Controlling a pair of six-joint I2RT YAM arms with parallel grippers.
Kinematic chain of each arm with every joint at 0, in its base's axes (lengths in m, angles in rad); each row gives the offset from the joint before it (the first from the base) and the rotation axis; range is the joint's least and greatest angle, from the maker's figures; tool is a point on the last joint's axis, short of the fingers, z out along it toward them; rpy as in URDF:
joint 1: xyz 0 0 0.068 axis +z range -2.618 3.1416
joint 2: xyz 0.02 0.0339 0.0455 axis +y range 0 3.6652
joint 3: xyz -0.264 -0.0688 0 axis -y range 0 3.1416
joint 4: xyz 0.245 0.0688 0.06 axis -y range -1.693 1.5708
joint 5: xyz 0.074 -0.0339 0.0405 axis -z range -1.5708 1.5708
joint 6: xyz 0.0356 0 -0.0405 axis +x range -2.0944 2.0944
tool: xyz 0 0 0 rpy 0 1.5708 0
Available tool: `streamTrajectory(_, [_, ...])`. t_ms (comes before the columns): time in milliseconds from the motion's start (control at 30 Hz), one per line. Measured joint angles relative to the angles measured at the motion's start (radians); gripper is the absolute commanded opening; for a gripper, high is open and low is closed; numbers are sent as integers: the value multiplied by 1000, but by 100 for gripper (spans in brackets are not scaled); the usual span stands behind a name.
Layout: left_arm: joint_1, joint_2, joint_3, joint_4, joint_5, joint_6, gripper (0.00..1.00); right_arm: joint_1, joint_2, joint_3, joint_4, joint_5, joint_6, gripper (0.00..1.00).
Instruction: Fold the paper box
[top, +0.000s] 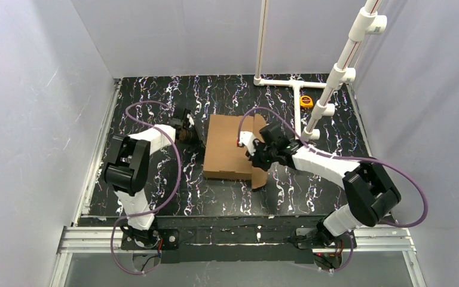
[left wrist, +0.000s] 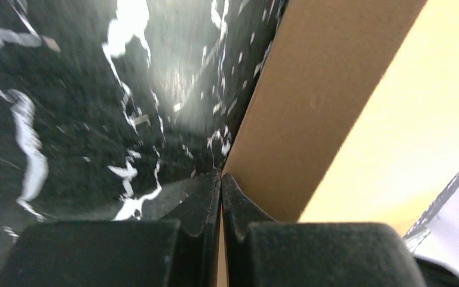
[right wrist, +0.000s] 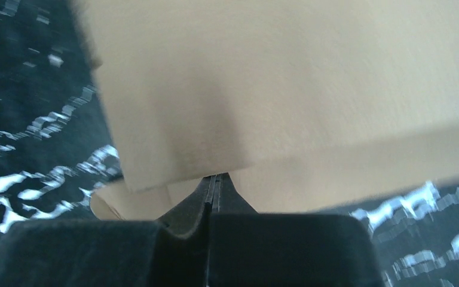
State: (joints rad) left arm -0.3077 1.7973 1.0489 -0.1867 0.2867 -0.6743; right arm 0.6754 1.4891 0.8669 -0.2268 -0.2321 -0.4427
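The paper box point(top: 230, 152) is a brown cardboard piece lying in the middle of the black marbled table, with a side flap point(top: 259, 178) sticking out along its right edge. My left gripper point(top: 192, 139) is low at the box's left edge. In the left wrist view its fingers point(left wrist: 206, 200) are pressed together, tips right at the foot of the cardboard wall point(left wrist: 311, 101). My right gripper point(top: 253, 154) reaches over the box's right side by the flap. Its jaws are shut in the right wrist view, and the cardboard point(right wrist: 287, 89) fills the picture just beyond the tips.
A yellow tape measure point(top: 306, 101) lies at the back right. A white pipe frame point(top: 287, 81) rests on the table's far edge, with a slanted pipe point(top: 342, 64) rising at the right. Grey walls close in both sides and the back.
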Motion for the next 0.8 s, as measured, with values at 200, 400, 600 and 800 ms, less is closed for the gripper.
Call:
streamTrajectory(200, [46,46,228,-139,-43,103,4,239,92,3,104,-2,-2,1])
streamTrajectory(400, [97,42,371,-242,-128,212,20,348,216,106,74,13,-22,5])
streamTrajectory(600, [203,-286,145,-186,-173,278,74,283,114,152,-64,-58,-166,27])
streamTrajectory(800, [233,-800,-190,-6,-63,211,98,130,-91,142,-128,-181,-259,47])
